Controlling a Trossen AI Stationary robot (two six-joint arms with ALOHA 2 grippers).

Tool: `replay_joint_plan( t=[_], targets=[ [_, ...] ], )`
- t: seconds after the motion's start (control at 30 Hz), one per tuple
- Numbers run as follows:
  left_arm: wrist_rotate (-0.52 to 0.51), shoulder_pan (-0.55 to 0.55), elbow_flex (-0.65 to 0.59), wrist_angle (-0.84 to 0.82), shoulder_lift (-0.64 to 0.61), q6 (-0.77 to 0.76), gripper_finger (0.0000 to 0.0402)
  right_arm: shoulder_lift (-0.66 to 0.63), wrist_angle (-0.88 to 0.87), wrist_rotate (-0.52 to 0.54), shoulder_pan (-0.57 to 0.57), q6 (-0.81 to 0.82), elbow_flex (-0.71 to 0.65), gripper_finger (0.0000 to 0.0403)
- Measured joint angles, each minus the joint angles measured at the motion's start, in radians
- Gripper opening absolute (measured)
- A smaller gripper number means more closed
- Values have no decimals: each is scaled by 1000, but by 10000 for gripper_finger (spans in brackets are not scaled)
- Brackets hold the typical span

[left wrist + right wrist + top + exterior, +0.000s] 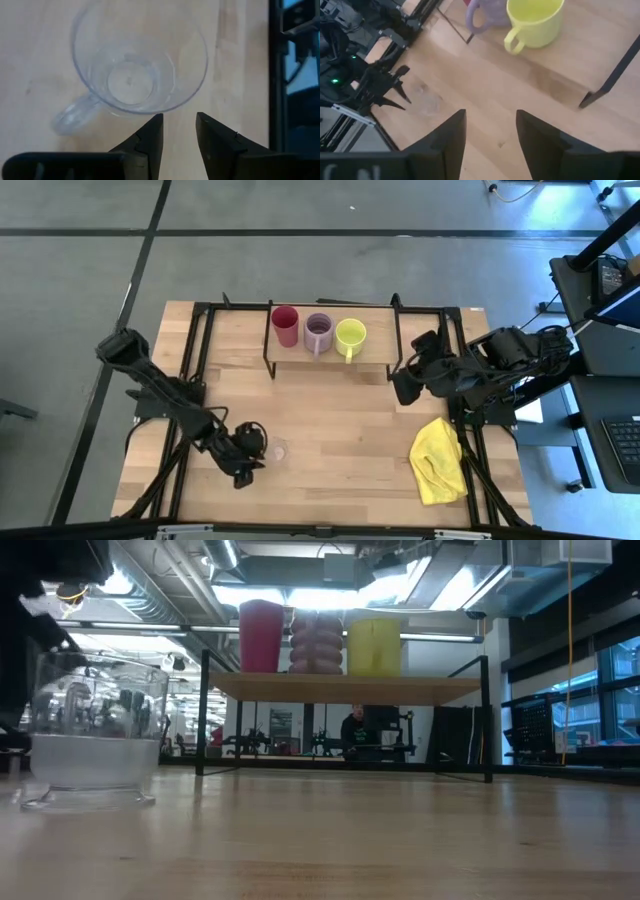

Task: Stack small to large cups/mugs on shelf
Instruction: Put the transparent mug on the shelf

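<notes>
A tiny clear glass (140,65) with a small handle (75,112) stands upright on the tabletop near the front left (278,450), and looms large in the low view (90,740). My left gripper (179,125) (260,448) is open just short of the glass's rim and touches nothing. On the shelf (330,363) at the back stand a red cup (285,325), a lilac mug (318,332) and a yellow-green mug (350,335), side by side on their bases. My right gripper (405,390) (490,125) hangs open above the table by the shelf's right end.
A crumpled yellow cloth (438,462) lies on the table at the front right. The shelf's black wire legs (205,715) rise at the back. Bare wood (340,430) lies between the glass and the cloth.
</notes>
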Motion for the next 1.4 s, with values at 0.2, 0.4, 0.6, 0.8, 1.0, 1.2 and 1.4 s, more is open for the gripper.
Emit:
replay_joint_plan(
  t=[0.2, 0.4, 0.6, 0.8, 1.0, 1.2, 1.4],
  targets=[
    [-69, 8, 0, 89, 85, -43, 110, 12, -13, -2, 64, 57, 0, 134],
    [-126, 79, 62, 239, 131, 122, 110, 20, -60, 18, 112, 124, 0, 99],
    [-42, 128, 132, 289, 155, 297, 110, 22, -68, 32, 155, 151, 0, 92],
    [87, 85, 134, 139, 157, 231, 110, 22, -75, 31, 191, 155, 0, 92],
    [-132, 13, 134, -116, 157, 60, 110, 22, -115, 34, 217, 206, 0, 92],
    [-376, 50, 134, -340, 157, -126, 110, 22, -102, 34, 221, 206, 0, 92],
    [-313, 106, 134, -131, 157, -24, 110, 22, -88, 60, 221, 206, 0, 92]
  ],
)
